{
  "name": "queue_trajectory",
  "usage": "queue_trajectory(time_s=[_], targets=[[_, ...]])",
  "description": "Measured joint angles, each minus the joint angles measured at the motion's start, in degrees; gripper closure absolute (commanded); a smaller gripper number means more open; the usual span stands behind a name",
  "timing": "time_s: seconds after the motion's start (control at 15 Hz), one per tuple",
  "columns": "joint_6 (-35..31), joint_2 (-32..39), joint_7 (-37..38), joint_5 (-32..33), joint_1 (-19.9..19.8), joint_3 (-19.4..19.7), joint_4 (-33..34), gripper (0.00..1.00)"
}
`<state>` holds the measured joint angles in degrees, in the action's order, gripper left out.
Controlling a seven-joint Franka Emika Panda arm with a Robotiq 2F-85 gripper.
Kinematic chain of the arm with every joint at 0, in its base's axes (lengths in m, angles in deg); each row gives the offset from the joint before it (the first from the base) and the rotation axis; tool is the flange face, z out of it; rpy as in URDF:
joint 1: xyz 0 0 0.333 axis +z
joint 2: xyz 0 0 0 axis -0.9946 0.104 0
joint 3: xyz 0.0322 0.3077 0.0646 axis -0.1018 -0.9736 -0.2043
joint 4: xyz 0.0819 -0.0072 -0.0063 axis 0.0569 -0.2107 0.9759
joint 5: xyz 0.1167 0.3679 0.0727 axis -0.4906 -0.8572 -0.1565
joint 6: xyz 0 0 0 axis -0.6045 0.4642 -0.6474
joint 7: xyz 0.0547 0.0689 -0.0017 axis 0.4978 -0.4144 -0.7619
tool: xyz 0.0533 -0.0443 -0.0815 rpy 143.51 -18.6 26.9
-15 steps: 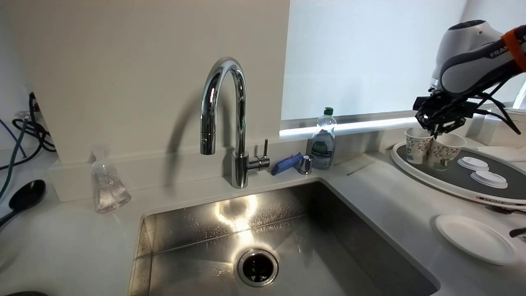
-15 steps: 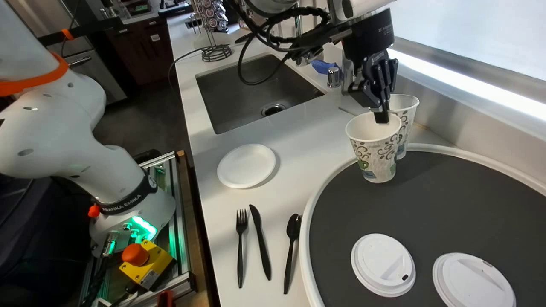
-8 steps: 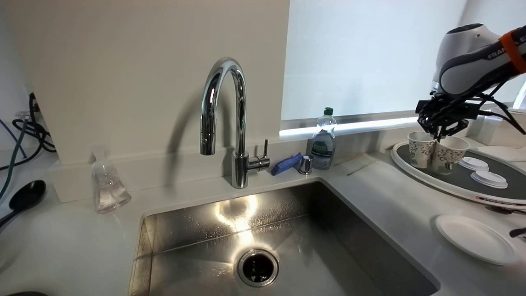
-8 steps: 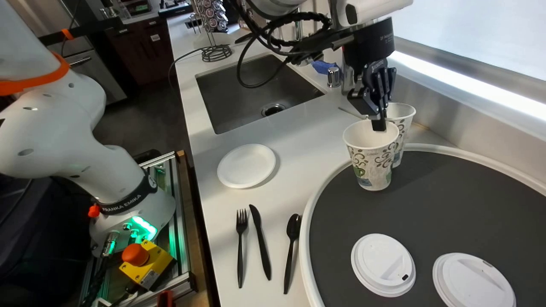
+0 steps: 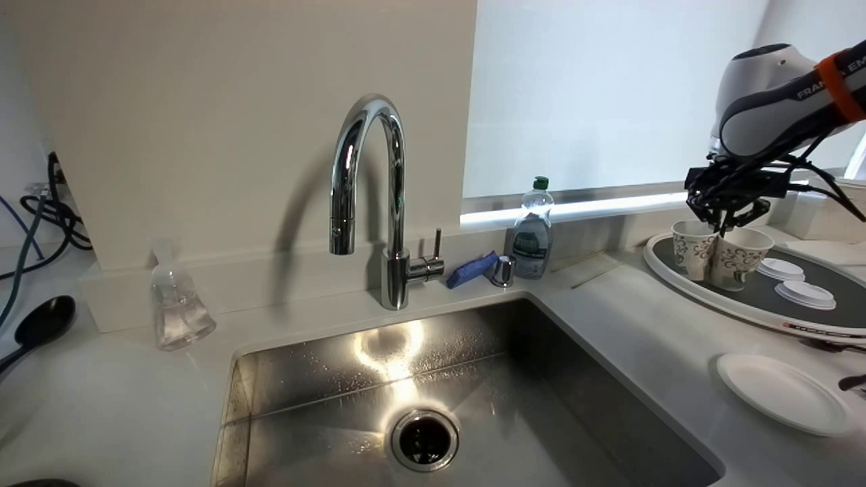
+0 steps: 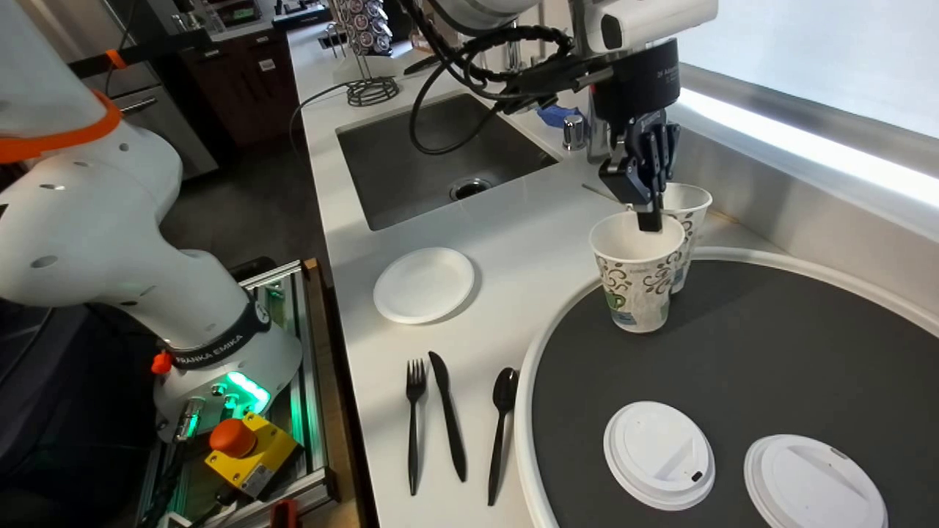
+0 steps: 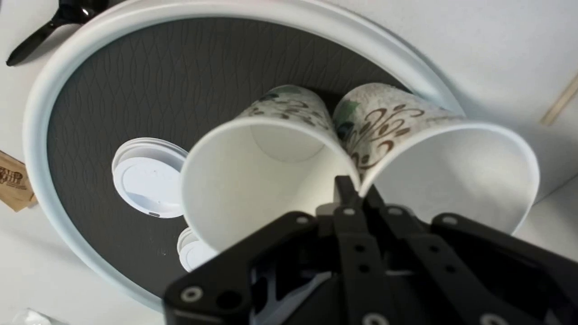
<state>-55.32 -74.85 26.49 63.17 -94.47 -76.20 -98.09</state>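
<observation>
Two white patterned paper cups stand side by side, rims touching, over the left edge of the round grey tray [image 6: 733, 367]. The nearer cup [image 6: 637, 290] partly hides the farther cup [image 6: 689, 229]. My gripper [image 6: 650, 220] points down with its fingertips at the touching rims. In the wrist view, the gripper [image 7: 360, 196] has one finger inside the left cup [image 7: 253, 180] and one inside the right cup [image 7: 456, 176], pinching both walls. Both cups also show in an exterior view, with the gripper [image 5: 721, 226] above them. I cannot tell whether the cup bases touch the tray.
Two white lids [image 6: 659, 456] lie on the tray. A white plate [image 6: 424, 284], fork [image 6: 413, 425], knife [image 6: 449, 418] and spoon [image 6: 502, 433] lie on the counter. The sink [image 6: 440, 161], faucet [image 5: 369, 122] and soap bottle [image 5: 532, 233] are beyond. A wall stands close behind the cups.
The gripper and both cups have moved down together, with a slight sideways shift. The motion is smaller in the last half second. The gripper has stayed shut on the rims.
</observation>
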Motion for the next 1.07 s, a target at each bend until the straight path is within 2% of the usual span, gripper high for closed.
queue_trajectory(time_s=[0.4,0.47,0.53,0.6,1.07], targets=[[1.0,0.2,-0.4,-1.3,0.0,0.5,0.3,0.99],[1.2,0.2,-0.4,-1.6,0.0,0.6,0.3,0.88],[1.4,0.2,-0.4,-1.8,0.0,0.7,0.4,0.69],[1.7,0.2,-0.4,-2.0,0.0,0.8,0.4,0.64],[4.0,0.8,-0.4,-2.2,0.0,1.4,0.5,0.12]])
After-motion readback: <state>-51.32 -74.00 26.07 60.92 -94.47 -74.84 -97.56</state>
